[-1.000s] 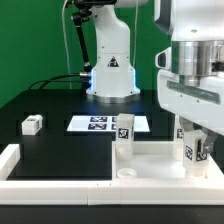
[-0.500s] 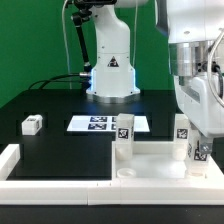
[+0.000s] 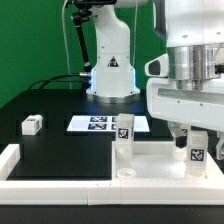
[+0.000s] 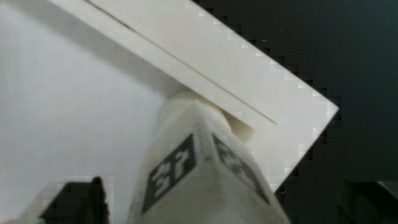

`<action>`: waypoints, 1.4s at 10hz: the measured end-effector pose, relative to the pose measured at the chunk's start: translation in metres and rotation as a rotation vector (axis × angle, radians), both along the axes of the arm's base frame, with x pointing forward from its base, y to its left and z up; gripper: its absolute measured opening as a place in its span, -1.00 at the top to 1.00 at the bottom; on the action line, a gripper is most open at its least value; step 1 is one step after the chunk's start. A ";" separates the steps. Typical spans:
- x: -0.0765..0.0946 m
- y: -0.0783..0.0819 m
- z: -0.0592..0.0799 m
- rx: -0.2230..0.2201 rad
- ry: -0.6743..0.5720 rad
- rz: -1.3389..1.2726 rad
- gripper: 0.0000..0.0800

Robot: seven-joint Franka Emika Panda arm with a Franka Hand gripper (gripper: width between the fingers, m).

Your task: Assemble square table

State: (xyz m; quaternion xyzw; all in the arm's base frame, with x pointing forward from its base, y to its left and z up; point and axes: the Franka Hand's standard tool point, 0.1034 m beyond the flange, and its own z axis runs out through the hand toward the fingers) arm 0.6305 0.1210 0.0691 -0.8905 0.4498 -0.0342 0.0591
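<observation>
Standing upright at a corner of the slab [image 3: 150,160], on the exterior view's right, one leg [image 3: 197,153] is seen directly beneath the gripper [image 3: 191,137]. In the wrist view this leg is framed between the two dark fingers [image 4: 73,203], which are spread wide and set apart from it on both sides. Nothing is grasped, and the jaws are taken to be released.

The leg's long axis is vertical and runs in line with the gripper's own axis, so the leg lies straight below the hand rather than off to one side. Whatever is done next is judged to turn on that alignment. A straight lift would clear the leg without knocking it, while a fresh grasp would need only a closing of the jaws. Any sideways drift while the hand is low could tip the leg, if it is not yet seated firmly; how firmly it sits cannot be told.

A second leg [image 3: 125,131] is set upright at the slab's far corner on the exterior view's left. A loose leg [image 3: 32,124] is left on the black table [image 3: 60,145], well apart from the gripper, to the left of the marker board [image 3: 95,123] in the exterior view.
</observation>
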 end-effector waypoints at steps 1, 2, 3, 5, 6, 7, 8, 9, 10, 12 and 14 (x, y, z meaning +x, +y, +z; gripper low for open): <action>0.000 0.000 0.000 -0.004 -0.003 0.038 -0.62; 0.000 0.000 0.000 -0.013 -0.008 0.111 -0.62; 0.000 0.000 0.000 -0.019 -0.012 0.161 -0.62; -0.002 0.004 0.002 -0.092 0.005 0.529 -0.62; -0.001 0.003 0.002 -0.115 -0.008 0.679 -0.62; 0.000 0.003 0.002 -0.118 -0.015 0.701 -0.62; 0.000 0.003 0.002 -0.115 -0.013 0.662 -0.62; 0.000 0.003 0.002 -0.114 -0.013 0.659 -0.39; 0.000 0.003 0.002 -0.110 -0.011 0.618 -0.39; -0.001 0.002 0.002 -0.095 -0.002 0.469 0.27; -0.001 0.002 0.002 -0.074 0.011 0.300 0.27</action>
